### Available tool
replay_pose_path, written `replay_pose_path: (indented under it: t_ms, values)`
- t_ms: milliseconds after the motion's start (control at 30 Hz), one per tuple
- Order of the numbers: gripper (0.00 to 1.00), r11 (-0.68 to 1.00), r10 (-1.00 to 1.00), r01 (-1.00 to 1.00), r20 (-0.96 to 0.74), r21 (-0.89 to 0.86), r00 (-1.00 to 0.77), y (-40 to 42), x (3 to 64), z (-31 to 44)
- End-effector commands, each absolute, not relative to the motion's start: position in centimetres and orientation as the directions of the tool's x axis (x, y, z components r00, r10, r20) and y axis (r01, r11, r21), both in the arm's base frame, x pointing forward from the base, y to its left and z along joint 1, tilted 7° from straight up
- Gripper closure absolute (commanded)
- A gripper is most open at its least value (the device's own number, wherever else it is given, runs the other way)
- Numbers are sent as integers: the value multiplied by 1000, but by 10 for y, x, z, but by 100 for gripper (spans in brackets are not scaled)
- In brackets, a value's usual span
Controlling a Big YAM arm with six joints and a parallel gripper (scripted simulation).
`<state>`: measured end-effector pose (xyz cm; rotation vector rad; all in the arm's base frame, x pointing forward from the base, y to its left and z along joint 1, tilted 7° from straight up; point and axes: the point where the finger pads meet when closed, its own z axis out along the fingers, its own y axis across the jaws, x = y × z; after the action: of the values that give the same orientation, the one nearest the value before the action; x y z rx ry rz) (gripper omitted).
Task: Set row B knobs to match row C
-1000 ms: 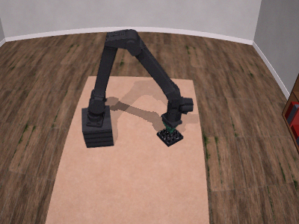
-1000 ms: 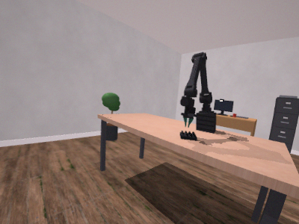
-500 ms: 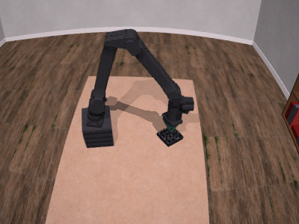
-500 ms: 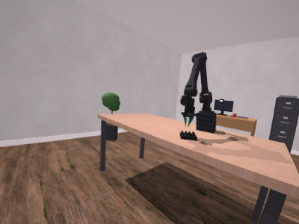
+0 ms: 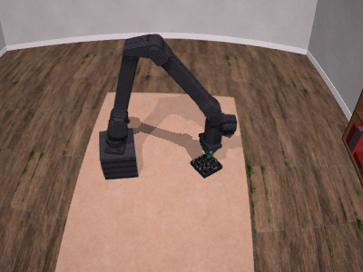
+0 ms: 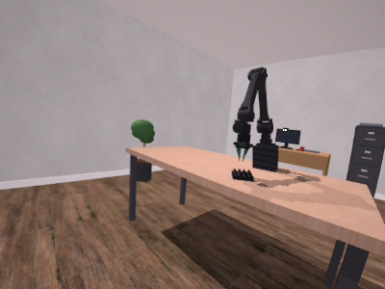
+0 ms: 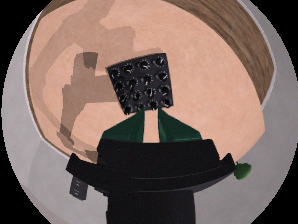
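Tool poised over the knob box

The tool (image 5: 209,154) (image 6: 242,159) (image 7: 151,111), green fingers slightly spread with nothing between them, hangs just above the black sixteen-knob box (image 5: 207,168) (image 6: 242,174) (image 7: 142,84), which sits on the counter (image 5: 159,218) (image 6: 207,166) (image 7: 210,95), well apart from the arm's block-shaped base (image 5: 119,165) (image 6: 265,157).

Up and off the knobs.
I have my gripper (image 5: 209,156) (image 6: 242,160) (image 7: 151,110) higher now than a second ago, lifting my fingertips farther from the knob box (image 5: 205,173) (image 6: 242,175) (image 7: 140,89) below me, with more space between us.
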<state>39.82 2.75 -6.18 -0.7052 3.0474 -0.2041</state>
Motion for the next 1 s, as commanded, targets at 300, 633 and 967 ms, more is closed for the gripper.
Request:
replay_pose_path:
  t_ms: [300, 633, 967]
  values:
    - [82, 893, -433, -433, 28, -128, -901, 30, 402, -62]
    - [82, 893, -433, -433, 28, -128, -901, 30, 402, -62]
    - [82, 893, -433, -432, 23, -129, -901, 30, 403, -63]
